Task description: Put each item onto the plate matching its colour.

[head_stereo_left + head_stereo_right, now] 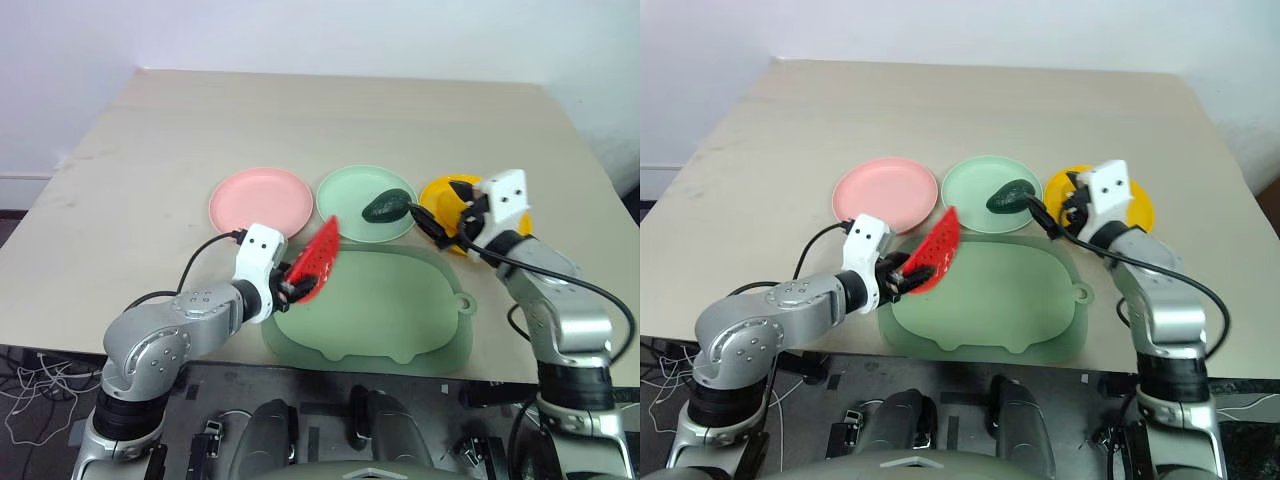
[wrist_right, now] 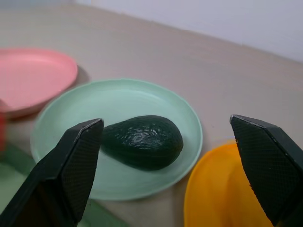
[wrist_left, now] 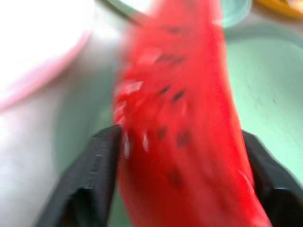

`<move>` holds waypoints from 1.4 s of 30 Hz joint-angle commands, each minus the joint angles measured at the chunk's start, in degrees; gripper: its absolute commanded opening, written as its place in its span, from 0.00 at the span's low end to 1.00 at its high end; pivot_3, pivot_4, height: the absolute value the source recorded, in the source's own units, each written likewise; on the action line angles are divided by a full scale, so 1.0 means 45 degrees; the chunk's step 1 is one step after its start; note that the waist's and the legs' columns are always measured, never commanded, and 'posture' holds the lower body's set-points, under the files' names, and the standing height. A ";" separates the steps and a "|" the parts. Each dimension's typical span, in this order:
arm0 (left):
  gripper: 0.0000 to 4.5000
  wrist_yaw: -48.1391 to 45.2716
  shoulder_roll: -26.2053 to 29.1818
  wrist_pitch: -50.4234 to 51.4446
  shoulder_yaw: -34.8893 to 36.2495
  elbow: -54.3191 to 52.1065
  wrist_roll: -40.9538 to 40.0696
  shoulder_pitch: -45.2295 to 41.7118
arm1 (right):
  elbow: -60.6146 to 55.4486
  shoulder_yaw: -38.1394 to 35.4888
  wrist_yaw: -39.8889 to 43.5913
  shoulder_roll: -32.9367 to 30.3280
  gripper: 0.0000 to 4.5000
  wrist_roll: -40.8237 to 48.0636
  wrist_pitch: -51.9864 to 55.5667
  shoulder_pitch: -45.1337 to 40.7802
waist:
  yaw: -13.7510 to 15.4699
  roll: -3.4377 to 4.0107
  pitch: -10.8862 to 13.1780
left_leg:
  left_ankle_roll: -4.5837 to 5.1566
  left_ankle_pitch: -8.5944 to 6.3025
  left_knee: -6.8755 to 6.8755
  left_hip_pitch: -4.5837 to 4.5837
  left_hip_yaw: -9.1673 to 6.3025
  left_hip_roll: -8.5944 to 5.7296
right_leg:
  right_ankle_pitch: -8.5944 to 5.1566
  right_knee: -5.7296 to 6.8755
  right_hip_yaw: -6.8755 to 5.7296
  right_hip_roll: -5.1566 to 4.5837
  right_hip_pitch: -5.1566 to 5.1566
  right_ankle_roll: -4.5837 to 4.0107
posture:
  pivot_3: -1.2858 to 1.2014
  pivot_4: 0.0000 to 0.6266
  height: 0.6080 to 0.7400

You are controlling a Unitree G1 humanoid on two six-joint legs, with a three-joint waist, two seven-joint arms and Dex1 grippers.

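Looking from the head view, the left gripper (image 1: pixel 296 288) clamps the watermelon wedge (image 1: pixel 317 258) at the tray's (image 1: pixel 400 310) left edge, near the pink plate (image 1: pixel 262 200). In the left wrist view, black fingers (image 3: pixel 90 179) flank it. In the right wrist view, the right gripper's (image 2: pixel 165 165) fingers gape wide over the avocado (image 2: pixel 143 141), resting on the green plate (image 2: pixel 118 101).

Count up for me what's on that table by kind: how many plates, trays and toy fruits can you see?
Plates: 3, pink, green and yellow
Trays: 1
Toy fruits: 2, avocado on the green plate and watermelon in the left end effector
Total: 6
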 commanded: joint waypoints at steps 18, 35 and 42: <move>0.62 -0.2548 0.0449 -0.0572 0.0133 0.1514 0.1431 -0.2109 | -0.2383 0.0396 0.0183 -0.0501 1.00 0.1733 0.0645 0.1534 | -0.0058 -0.0005 0.0004 | 0.0002 -0.0002 -0.0002 0.0002 0.0006 0.0000 | -0.0002 -0.0004 0.0012 0.0014 -0.0004 0.0001 | 0.52 0.24 1.00; 0.32 -0.2509 -0.0178 0.0498 0.0380 0.1777 0.2005 -0.1811 | -0.2088 0.0766 -0.0123 -0.0431 1.00 0.1669 0.0484 0.0980 | -0.0057 -0.0004 0.0003 | 0.0002 -0.0001 -0.0002 0.0006 0.0005 0.0000 | -0.0002 0.0001 0.0013 0.0013 -0.0002 0.0002 | 0.52 0.24 1.00; 0.23 -0.2684 -0.0269 0.0291 0.0118 0.1602 0.2281 -0.1801 | -0.2017 0.0865 -0.0176 -0.0433 1.00 0.1584 0.0435 0.0847 | -0.0054 -0.0003 0.0001 | 0.0002 -0.0001 -0.0001 0.0012 0.0005 -0.0001 | -0.0002 0.0003 0.0013 0.0012 0.0003 0.0001 | 0.52 0.24 1.00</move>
